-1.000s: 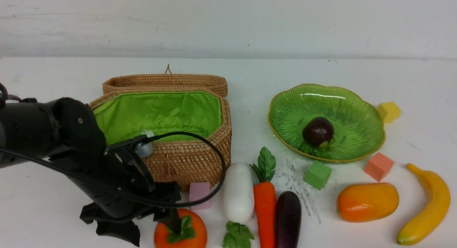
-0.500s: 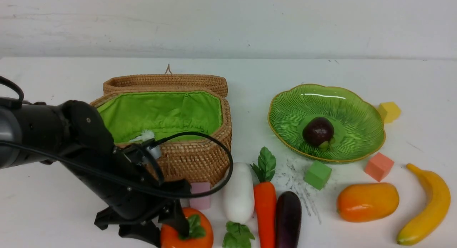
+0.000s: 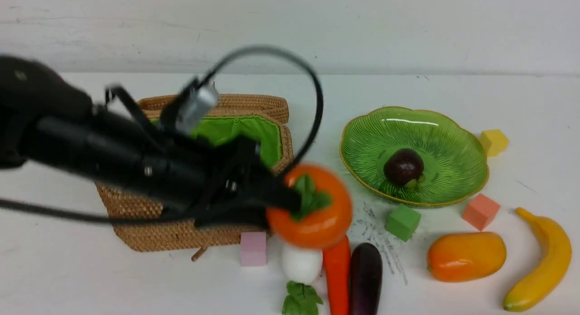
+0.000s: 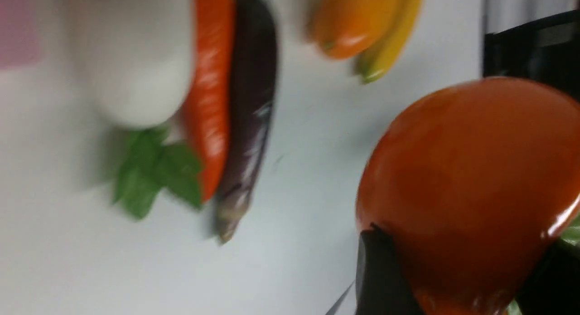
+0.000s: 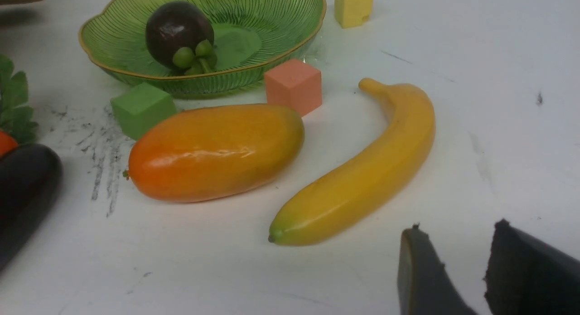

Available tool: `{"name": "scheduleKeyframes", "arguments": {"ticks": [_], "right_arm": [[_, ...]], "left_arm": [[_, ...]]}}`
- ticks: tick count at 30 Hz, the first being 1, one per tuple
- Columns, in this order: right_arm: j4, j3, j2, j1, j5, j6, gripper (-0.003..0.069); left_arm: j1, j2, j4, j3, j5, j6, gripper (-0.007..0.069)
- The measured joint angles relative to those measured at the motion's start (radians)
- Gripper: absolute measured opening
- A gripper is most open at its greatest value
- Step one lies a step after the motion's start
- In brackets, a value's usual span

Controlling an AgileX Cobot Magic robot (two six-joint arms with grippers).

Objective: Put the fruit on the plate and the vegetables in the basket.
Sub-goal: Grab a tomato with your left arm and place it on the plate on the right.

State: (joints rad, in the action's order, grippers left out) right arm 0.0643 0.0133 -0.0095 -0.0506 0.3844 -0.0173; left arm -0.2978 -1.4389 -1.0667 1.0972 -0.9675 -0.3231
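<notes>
My left gripper (image 3: 294, 201) is shut on the orange persimmon (image 3: 317, 222) and holds it in the air, between the wicker basket (image 3: 181, 233) and the green plate (image 3: 453, 138). In the left wrist view the black fingers (image 4: 380, 269) clamp the persimmon (image 4: 462, 179) from both sides. The mangosteen (image 3: 403, 166) lies in the plate. On the table lie the mango (image 3: 466, 256), banana (image 3: 541, 260), radish (image 3: 301, 263), carrot (image 3: 337, 274) and eggplant (image 3: 365, 278). My right gripper (image 5: 457, 247) stands open and empty near the banana (image 5: 362, 170).
The basket's lid (image 3: 253, 104) is folded back behind it, showing the green lining. Foam cubes sit around: pink (image 3: 253, 248) before the basket, green (image 3: 403, 221) and salmon (image 3: 480, 211) before the plate, yellow (image 3: 494, 142) to its right.
My left gripper closed on the persimmon at the table's front edge, then lifted it up and to the right, toward the plate. The right gripper has not moved.
</notes>
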Motion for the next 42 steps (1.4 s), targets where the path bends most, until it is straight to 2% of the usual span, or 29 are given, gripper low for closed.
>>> {"name": "scheduleKeyframes", "arguments": {"ticks": [8,14,15,19,24,25,26,28,30,31,33,36,42], "right_arm": [[0.000,0.000,0.000,0.000,0.000,0.000,0.0243],[0.000,0.000,0.000,0.000,0.000,0.000,0.0243],[0.000,0.000,0.000,0.000,0.000,0.000,0.0243],[0.000,0.000,0.000,0.000,0.000,0.000,0.0243],[0.000,0.000,0.000,0.000,0.000,0.000,0.0243],[0.000,0.000,0.000,0.000,0.000,0.000,0.0243],[0.000,0.000,0.000,0.000,0.000,0.000,0.0243],[0.000,0.000,0.000,0.000,0.000,0.000,0.0243],[0.000,0.000,0.000,0.000,0.000,0.000,0.0243],[0.000,0.000,0.000,0.000,0.000,0.000,0.0243],[0.000,0.000,0.000,0.000,0.000,0.000,0.0243],[0.000,0.000,0.000,0.000,0.000,0.000,0.0243],[0.000,0.000,0.000,0.000,0.000,0.000,0.0243]], "left_arm": [[-0.001,-0.174,-0.004,0.352,0.077,-0.028,0.0364],[-0.078,-0.493,0.050,0.733,0.107,0.014,0.0364],[-0.082,-0.503,0.050,0.747,0.107,0.017,0.0364],[-0.146,-0.687,0.172,1.005,0.167,0.110,0.0364],[-0.205,-0.883,0.444,1.234,0.273,0.316,0.0364],[-0.214,-0.913,0.504,1.250,0.298,0.349,0.0364],[-0.216,-0.913,0.504,1.250,0.302,0.354,0.0364],[-0.232,-0.946,0.624,1.257,0.324,0.419,0.0364],[-0.254,-0.960,0.773,1.257,0.340,0.552,0.0364],[-0.257,-0.960,0.783,1.257,0.341,0.573,0.0364],[-0.268,-0.958,0.887,1.260,0.356,0.682,0.0364],[-0.271,-0.957,0.937,1.265,0.356,0.747,0.0364],[-0.273,-0.957,0.902,1.266,0.296,0.738,0.0386]]}}
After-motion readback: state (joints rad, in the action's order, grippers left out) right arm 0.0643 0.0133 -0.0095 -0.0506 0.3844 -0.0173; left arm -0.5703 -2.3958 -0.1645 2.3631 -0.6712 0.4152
